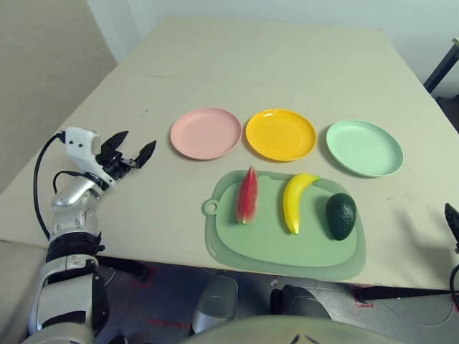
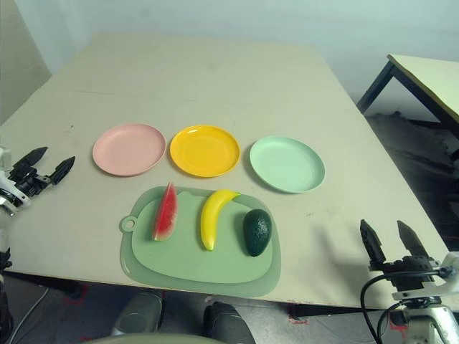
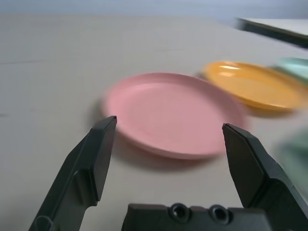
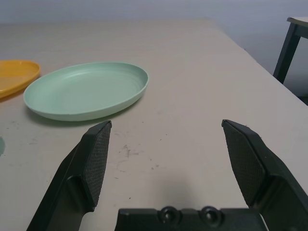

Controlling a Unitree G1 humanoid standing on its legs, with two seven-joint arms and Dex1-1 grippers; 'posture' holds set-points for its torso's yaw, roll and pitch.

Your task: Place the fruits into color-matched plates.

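Glossy plastic banana [image 1: 295, 201], matt plates [image 1: 280, 134], smooth matt table [image 1: 258, 64].

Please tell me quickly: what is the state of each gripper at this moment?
Left gripper: open, holding nothing, beside the pink plate.
Right gripper: open, holding nothing, near the mint green plate.

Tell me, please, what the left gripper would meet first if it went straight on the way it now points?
Most likely the pink plate: the open left gripper points straight at its near rim, with bare table between. How low it travels is unclear, so it might pass above.
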